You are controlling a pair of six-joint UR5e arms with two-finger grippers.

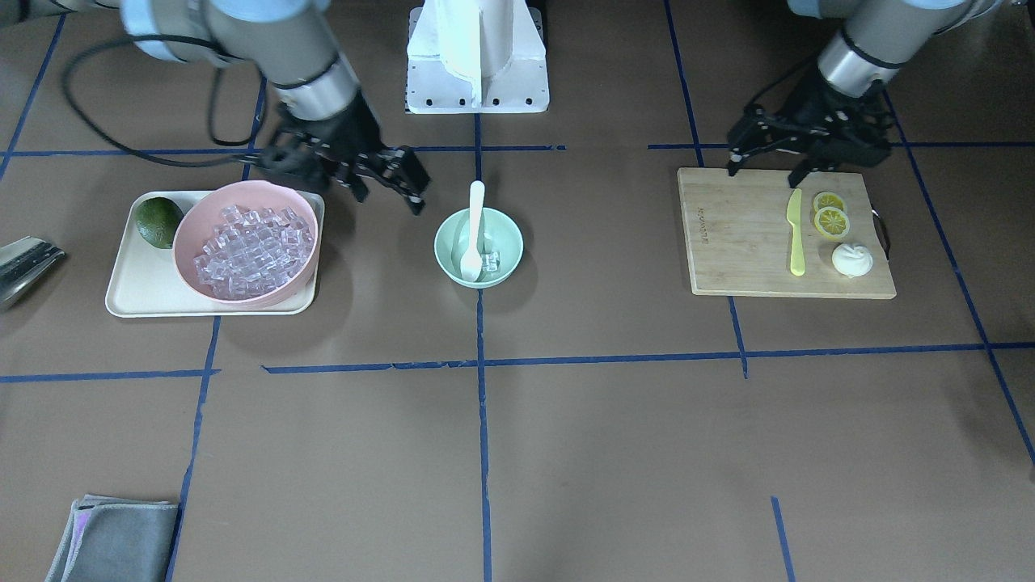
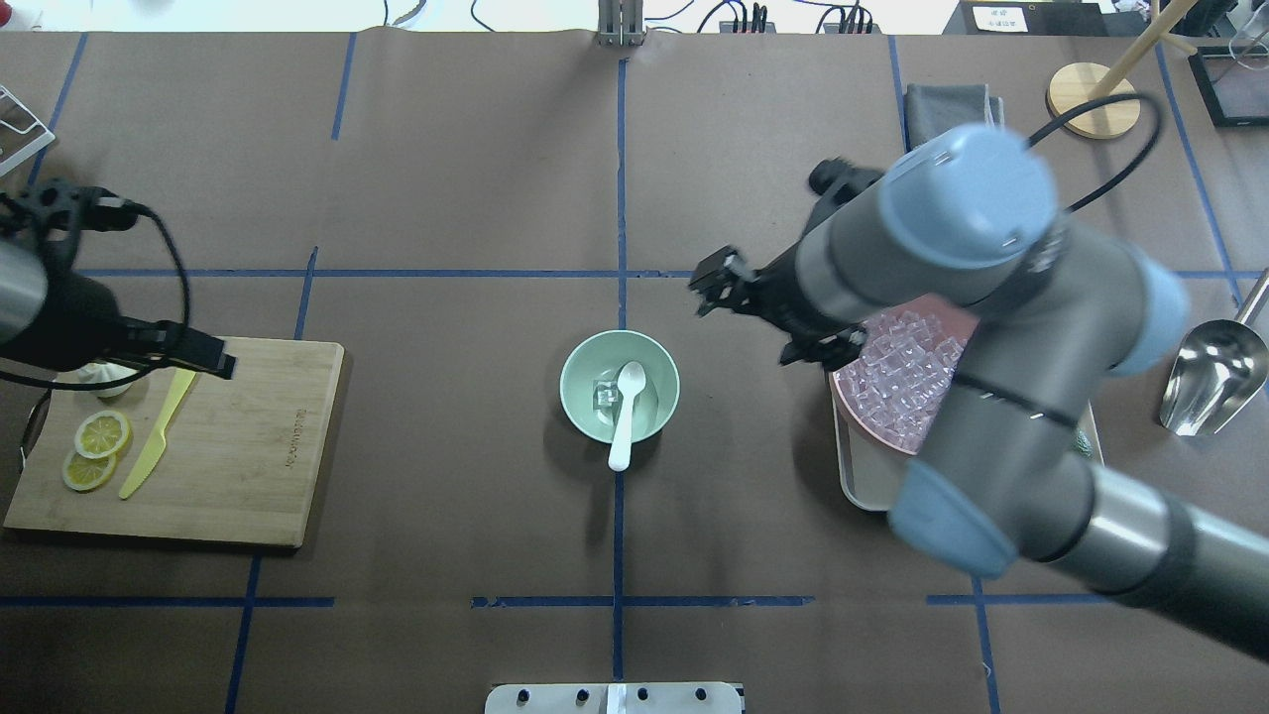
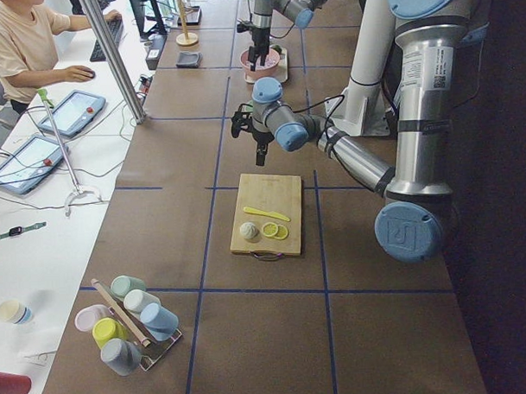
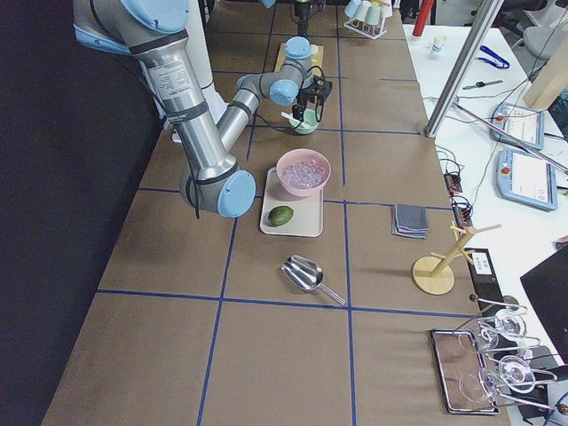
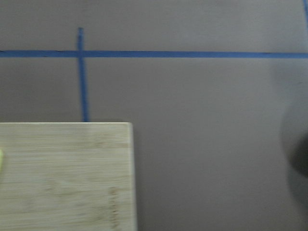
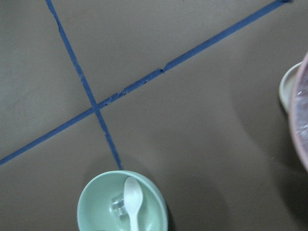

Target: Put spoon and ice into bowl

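Observation:
The mint-green bowl (image 1: 449,242) stands mid-table. The white spoon (image 1: 475,230) lies in it, scoop down, handle over the rim toward the robot. One clear ice cube (image 1: 490,260) lies beside the scoop. Bowl (image 2: 664,382), spoon (image 2: 627,412) and cube (image 2: 605,394) also show in the overhead view, and the bowl (image 6: 96,202) in the right wrist view. My right gripper (image 1: 388,198) is open and empty, hovering between the green bowl and the pink bowl. My left gripper (image 1: 764,170) is open and empty above the cutting board.
A pink bowl (image 1: 190,222) full of ice cubes (image 1: 251,246) sits on a cream tray (image 1: 137,283) with a green fruit (image 1: 158,221). The wooden cutting board (image 1: 744,242) holds a yellow knife (image 1: 796,234), lemon slices (image 1: 830,218) and a white bun (image 1: 851,259). A metal scoop (image 2: 1214,372) lies beyond the tray.

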